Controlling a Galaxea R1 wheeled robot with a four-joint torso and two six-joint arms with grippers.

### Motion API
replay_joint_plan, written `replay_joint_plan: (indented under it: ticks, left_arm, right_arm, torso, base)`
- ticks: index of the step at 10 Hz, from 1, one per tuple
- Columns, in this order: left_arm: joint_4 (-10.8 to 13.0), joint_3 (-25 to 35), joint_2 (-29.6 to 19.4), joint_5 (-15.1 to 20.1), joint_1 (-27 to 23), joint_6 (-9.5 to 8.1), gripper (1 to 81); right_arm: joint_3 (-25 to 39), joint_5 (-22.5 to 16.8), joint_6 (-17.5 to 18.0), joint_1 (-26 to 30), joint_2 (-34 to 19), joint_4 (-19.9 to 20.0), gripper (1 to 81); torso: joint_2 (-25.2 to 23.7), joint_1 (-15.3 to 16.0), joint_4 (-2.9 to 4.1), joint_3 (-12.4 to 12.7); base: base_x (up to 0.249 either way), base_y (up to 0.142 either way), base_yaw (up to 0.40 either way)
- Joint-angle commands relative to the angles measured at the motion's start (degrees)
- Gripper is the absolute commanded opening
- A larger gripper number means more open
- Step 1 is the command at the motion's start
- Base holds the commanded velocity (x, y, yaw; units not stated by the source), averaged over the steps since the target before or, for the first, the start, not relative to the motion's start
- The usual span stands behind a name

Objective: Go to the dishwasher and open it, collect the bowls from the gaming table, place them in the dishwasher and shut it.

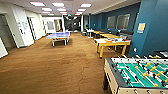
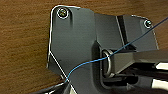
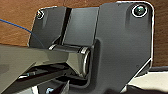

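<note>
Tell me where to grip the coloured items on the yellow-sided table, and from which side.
The coloured items are too blurred to name a part. They sit on the gaming table's white top; open carpet lies along its near side and a blue wall behind, so probably reach from the carpet side, from above.

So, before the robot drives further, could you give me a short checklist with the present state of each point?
1. Brown carpet ahead free of obstacles: ok.
2. Gaming table with yellow sides in sight, ahead on the right: ok.
3. Bowls on its top: cannot tell, just small coloured shapes.
4. Distance from the foosball table, close on the right: ok, but little room.
5. Dishwasher open: cannot tell.
6. Grippers free to carry: cannot tell.
</note>
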Motion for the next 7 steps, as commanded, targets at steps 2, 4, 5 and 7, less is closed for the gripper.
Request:
replay_joint_plan:
  ticks: [2, 4, 5, 7]
  left_arm:
    - [-0.13, -0.09, -0.45, 2.8, -1.92, 0.17, 81.1]
    - [-0.13, -0.09, -0.45, 2.8, -2.0, 0.26, 81.1]
    - [-0.13, -0.09, -0.45, 2.8, -1.92, 0.26, 81.1]
    - [0.04, -0.09, -0.45, 2.44, -1.92, 0.26, 81.1]
  right_arm:
    - [0.06, -2.52, 0.05, 2.89, -0.01, 0.18, 81.1]
    - [0.15, -2.52, 0.14, 2.89, 0.07, 0.27, 81.1]
    - [0.15, -2.52, 0.14, 2.89, -0.01, 0.27, 81.1]
    - [0.06, -2.43, 0.14, 2.89, -0.1, 0.27, 81.1]
  torso:
    - [0.0, 0.02, 0.0, -0.02]
    - [0.0, 0.0, 0.0, 0.0]
    - [0.0, 0.02, 0.0, -0.02]
    - [-0.02, 0.0, 0.0, 0.0]
  base:
    - [0.191, 0.0, 0.0]
    - [0.191, 0.0, 0.0]
    - [0.191, 0.0, 0.0]
    - [0.191, 0.0, 0.0]
